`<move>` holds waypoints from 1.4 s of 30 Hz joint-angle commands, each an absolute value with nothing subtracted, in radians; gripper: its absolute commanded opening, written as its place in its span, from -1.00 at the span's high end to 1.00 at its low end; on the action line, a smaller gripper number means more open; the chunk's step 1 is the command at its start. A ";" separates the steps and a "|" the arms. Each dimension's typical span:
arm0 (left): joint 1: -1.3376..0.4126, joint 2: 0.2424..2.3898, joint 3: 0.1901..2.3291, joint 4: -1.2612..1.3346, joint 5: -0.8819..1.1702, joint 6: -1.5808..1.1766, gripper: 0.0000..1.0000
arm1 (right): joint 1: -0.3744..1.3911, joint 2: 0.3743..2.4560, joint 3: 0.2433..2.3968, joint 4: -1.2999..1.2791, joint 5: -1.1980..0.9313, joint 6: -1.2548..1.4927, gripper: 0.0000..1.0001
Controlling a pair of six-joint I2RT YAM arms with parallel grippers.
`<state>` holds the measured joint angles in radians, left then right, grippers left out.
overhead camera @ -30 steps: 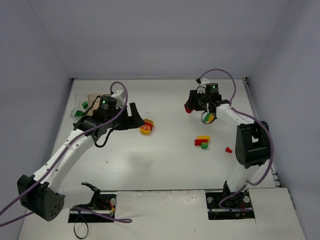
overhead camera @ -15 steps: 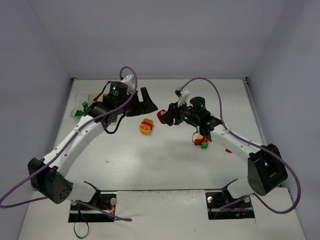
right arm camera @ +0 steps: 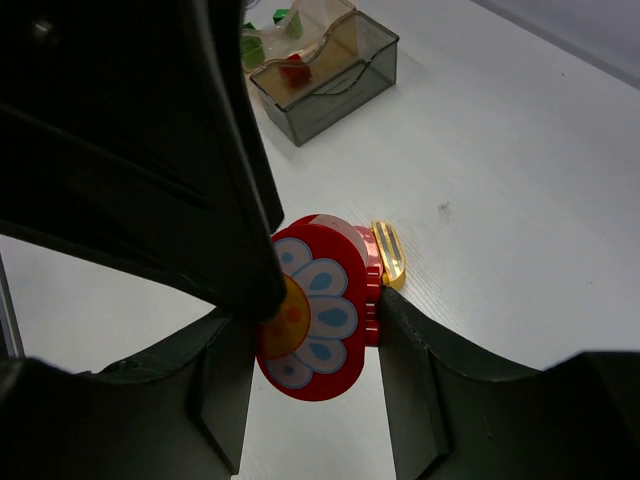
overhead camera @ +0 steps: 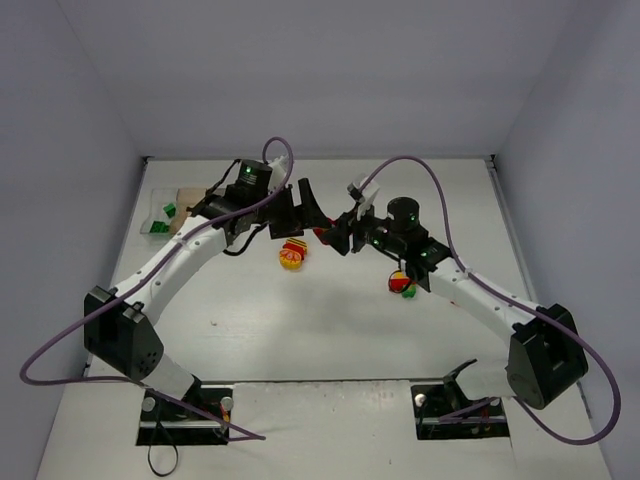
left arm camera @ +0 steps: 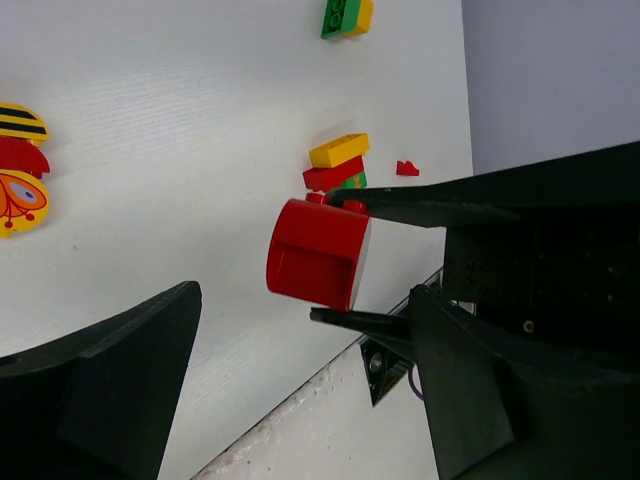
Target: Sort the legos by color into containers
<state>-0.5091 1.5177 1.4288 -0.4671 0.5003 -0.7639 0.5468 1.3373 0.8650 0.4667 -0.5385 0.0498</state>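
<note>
My right gripper [right arm camera: 312,325] is shut on a round red lego [right arm camera: 318,312] with a flower face, held above the table at mid-back [overhead camera: 322,233]. My left gripper [left arm camera: 300,385] is open right next to it, and its dark finger [right arm camera: 150,150] covers part of the flower face in the right wrist view. In the left wrist view the red lego [left arm camera: 318,253] hangs just beyond my spread fingers. The containers [right arm camera: 320,75] stand far left [overhead camera: 165,210], the dark grey one holding a red brick, another holding green ones.
A yellow and red clump [overhead camera: 293,253] lies just below the grippers. A red, yellow and green clump [overhead camera: 403,283] lies under the right arm. A green-yellow pair [left arm camera: 347,15] and a tiny red piece [left arm camera: 407,168] lie further right.
The right arm has swung left with the red lego towards the centre. The left arm has moved right from the containers to meet it, its jaws opening wider.
</note>
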 commanded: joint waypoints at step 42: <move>0.117 1.854 1.673 -0.546 -0.115 -0.469 0.51 | 0.259 1.206 0.907 0.034 -0.003 0.350 -0.76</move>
